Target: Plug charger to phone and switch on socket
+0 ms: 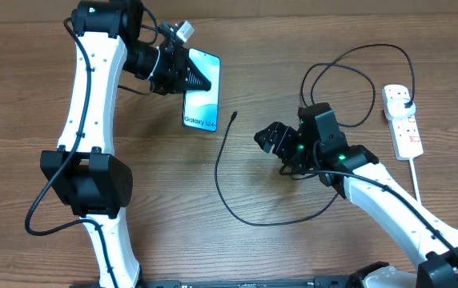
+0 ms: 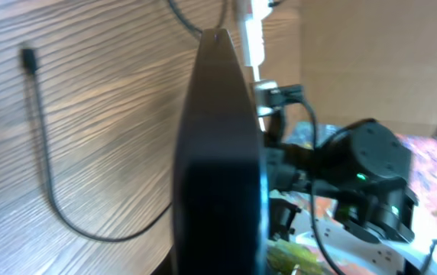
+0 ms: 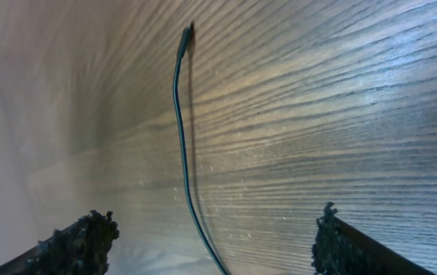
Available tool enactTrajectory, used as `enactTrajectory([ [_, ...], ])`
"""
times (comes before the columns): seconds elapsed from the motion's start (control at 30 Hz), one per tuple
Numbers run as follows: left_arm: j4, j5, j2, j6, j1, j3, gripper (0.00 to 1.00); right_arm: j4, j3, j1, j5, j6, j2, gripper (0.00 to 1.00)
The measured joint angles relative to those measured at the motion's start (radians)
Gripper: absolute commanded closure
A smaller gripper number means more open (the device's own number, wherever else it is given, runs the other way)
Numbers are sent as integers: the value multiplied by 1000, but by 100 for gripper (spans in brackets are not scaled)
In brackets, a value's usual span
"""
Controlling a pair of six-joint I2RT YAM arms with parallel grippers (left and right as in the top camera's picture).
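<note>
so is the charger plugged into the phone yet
Not plugged in. The charger tip lies loose on the table, apart from the phone.

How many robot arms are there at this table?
2. The left arm stands at the left, holding the phone; the right arm reaches in from the lower right, near the charger cable.
</note>
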Motion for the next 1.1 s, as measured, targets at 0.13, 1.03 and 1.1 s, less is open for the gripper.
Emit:
enactTrajectory([
  [0.13, 0, 53, 0, 45, 0, 0, 96, -40, 0, 0, -13, -35, -13, 12],
  [1.03, 98, 450, -256, 344, 180, -658, 95, -160, 0, 0, -13, -171, -98, 10],
  [1.1, 134, 478, -256, 342, 184, -709, 95, -160, 0, 0, -11, -173, -98, 11],
])
